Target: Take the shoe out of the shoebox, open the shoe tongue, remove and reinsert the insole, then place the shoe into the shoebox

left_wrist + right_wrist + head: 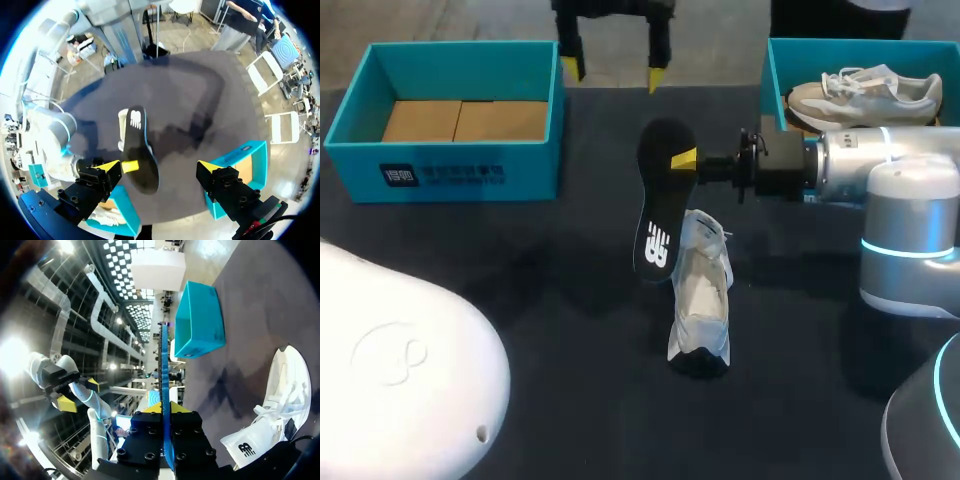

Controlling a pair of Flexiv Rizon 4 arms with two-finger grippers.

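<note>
Insole [658,200] in right fingers [683,158], long axis far-to-near, logo end nearest.

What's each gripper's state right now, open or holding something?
Left gripper: open, holding nothing.
Right gripper: shut on the insole, which is out of the shoe.

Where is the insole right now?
In the head view the insole hangs near the table's middle, pinched in the right arm's jaws, just above the white shoe.
</note>
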